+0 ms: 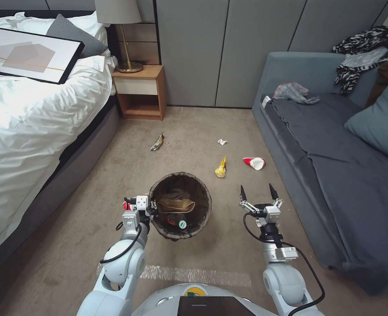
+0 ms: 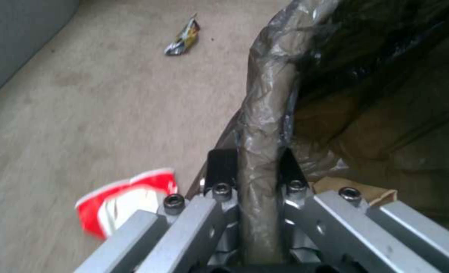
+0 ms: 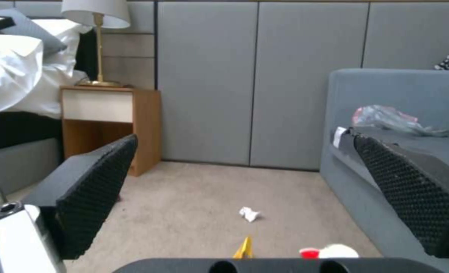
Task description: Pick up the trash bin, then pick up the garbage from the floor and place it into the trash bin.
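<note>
I am in a bedroom with a tan carpet (image 1: 93,245), a bed (image 1: 23,127) on my left and a grey sofa (image 1: 334,145) on my right. Closest to me, my left gripper (image 2: 252,167) is pinched shut on the rim of the trash bin (image 1: 180,205), and the bin sits just in front of me, a bit to the left. My left wrist view shows this best: one dark finger is on each side of the rim, with the crinkly bag folded over it. From my head view I can look down into the bin and see a brown paper piece (image 1: 175,205) and a bottle with a green cap (image 1: 181,224); my left wrist view shows only part of the paper and not the bottle. That wrist view shows a crushed red-and-white cup (image 2: 125,201) on the floor right by the claw, but from my head I see just a tiny red bit of it, hidden behind the gripper. My right gripper (image 1: 259,191) hangs over the carpet near the sofa with its two fingers spread wide and nothing in them. A little past it lie a yellow wrapper (image 1: 220,167) and a second red-and-white cup (image 1: 254,163); my right wrist view cuts both off at its edge. Farther on is a white wad (image 1: 222,141), and to the left a shiny snack wrapper (image 1: 157,142). At the back stands a wooden nightstand (image 1: 140,92) with a lamp (image 1: 119,30).
</note>
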Available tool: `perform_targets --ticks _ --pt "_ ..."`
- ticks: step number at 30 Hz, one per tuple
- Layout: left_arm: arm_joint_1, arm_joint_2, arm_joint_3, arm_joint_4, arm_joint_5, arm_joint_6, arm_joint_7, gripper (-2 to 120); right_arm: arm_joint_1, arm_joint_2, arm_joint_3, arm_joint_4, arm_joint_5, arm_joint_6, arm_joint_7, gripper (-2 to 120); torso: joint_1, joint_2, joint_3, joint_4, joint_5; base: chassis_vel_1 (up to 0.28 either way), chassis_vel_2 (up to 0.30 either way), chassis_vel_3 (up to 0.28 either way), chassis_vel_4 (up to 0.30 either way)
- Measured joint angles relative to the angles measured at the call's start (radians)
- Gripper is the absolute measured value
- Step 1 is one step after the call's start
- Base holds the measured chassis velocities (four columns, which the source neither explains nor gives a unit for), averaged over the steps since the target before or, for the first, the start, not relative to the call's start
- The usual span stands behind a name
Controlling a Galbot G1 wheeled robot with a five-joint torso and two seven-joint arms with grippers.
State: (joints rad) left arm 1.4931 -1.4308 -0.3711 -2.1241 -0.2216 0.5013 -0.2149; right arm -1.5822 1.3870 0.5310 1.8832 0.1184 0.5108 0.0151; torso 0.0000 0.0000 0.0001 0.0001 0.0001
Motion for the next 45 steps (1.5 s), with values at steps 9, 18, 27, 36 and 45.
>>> perform_targets --ticks 9,18,27,36,45 --pt "0.000 0.001 -0.001 0.000 0.000 0.000 0.001 2 0.002 0.002 0.000 -0.003 0.001 -0.002 -0.001 100 0.000 0.000 0.000 0.0000 -0.0001 -0.264 0.255 0.251 -0.267" --pt "-0.001 -0.001 0.002 0.003 0.000 0.000 0.001 2 0.003 0.003 0.005 -0.006 0.004 -0.003 -0.013 100 0.000 0.000 0.000 -0.0003 -0.0003 -0.260 0.264 0.262 -0.261" --pt "-0.002 0.000 0.001 0.005 0.001 -0.001 0.001 2 0.012 0.004 0.004 -0.022 0.004 0.017 -0.026 100 0.000 0.000 0.000 0.0003 0.0003 -0.276 0.270 0.268 -0.268" --pt "-0.002 0.002 0.001 0.004 0.000 -0.001 0.000 2 0.026 0.001 0.002 -0.048 -0.049 0.066 -0.026 100 0.000 0.000 0.000 0.0002 0.0000 -0.172 0.191 0.157 -0.158" --pt "-0.001 0.007 0.003 -0.003 0.000 0.002 0.000 2 0.010 -0.025 -0.054 -0.015 -0.013 -0.089 0.029 100 0.000 0.000 0.000 -0.0003 0.0000 0.027 -0.025 -0.039 0.025"
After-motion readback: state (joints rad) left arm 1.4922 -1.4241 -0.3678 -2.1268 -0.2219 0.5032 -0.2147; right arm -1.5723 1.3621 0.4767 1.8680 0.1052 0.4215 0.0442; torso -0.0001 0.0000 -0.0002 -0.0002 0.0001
